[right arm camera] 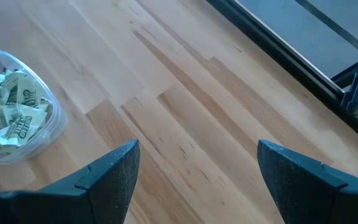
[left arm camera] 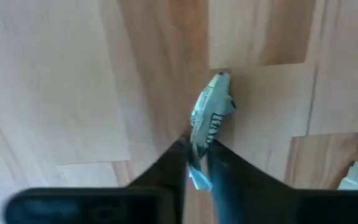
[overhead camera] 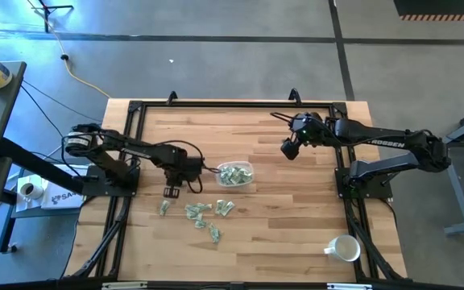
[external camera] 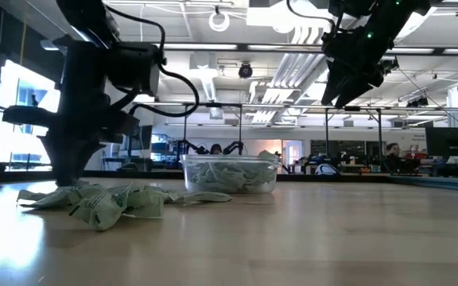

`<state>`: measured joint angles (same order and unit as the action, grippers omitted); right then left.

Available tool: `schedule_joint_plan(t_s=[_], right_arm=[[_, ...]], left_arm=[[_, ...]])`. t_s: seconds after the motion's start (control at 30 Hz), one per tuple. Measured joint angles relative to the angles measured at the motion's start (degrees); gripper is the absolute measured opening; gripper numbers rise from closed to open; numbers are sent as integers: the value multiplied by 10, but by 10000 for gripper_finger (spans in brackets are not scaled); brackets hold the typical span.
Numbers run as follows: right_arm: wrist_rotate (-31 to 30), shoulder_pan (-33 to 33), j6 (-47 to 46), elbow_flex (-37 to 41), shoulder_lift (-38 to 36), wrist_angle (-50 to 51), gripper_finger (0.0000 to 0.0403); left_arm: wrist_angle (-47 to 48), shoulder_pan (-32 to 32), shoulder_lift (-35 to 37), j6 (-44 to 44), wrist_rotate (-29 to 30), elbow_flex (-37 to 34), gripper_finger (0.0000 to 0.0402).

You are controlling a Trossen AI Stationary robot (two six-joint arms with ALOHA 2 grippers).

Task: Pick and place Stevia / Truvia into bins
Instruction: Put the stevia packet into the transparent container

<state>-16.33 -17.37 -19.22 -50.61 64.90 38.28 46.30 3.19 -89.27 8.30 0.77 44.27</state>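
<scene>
Left claw point(left arm camera: 197, 158) closing around one green-and-white packet point(left arm camera: 211, 112) lying on the wooden desk point(overhead camera: 280, 234), long axis running straight out from the fingertips, near end visible between the fingers, print too blurred to read. Right claw point(right arm camera: 197, 168) released, fingers wide apart, raised over bare desk on the far side of the clear bin point(overhead camera: 236, 174). Bin near the desk's middle, part filled with crumpled packets, loose packets point(overhead camera: 204, 213) scattered flat just beside it, their directions mixed and hard to make out.
</scene>
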Motion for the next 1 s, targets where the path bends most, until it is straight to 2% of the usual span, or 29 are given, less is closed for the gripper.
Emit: schedule_joint_plan(t_s=[0.17, 0.27, 0.43, 0.57, 0.7, 0.9, 1.0], right_arm=[[-1, 0, 0, 0, 0, 0, 314], [-1, 0, 0, 0, 0, 0, 314], [-3, 0, 3, 0, 0, 0, 314], [-3, 0, 2, 0, 0, 0, 314], [-3, 0, -2, 0, 0, 0, 314], [-8, 0, -15, 0, 0, 0, 314], [-13, 0, -17, 0, 0, 3, 314]], left_arm=[[0, 31, -3, 3, -15, 3, 21], [7, 45, -7, -11, -20, 26, 23], [6, 62, -6, -25, -33, 121, 33], [-65, 83, -10, -10, -56, 190, 21], [-132, 106, -33, -11, -92, 212, 21], [-146, 113, -106, -29, -114, 245, 22], [-137, 106, -136, -65, -117, 263, 22]])
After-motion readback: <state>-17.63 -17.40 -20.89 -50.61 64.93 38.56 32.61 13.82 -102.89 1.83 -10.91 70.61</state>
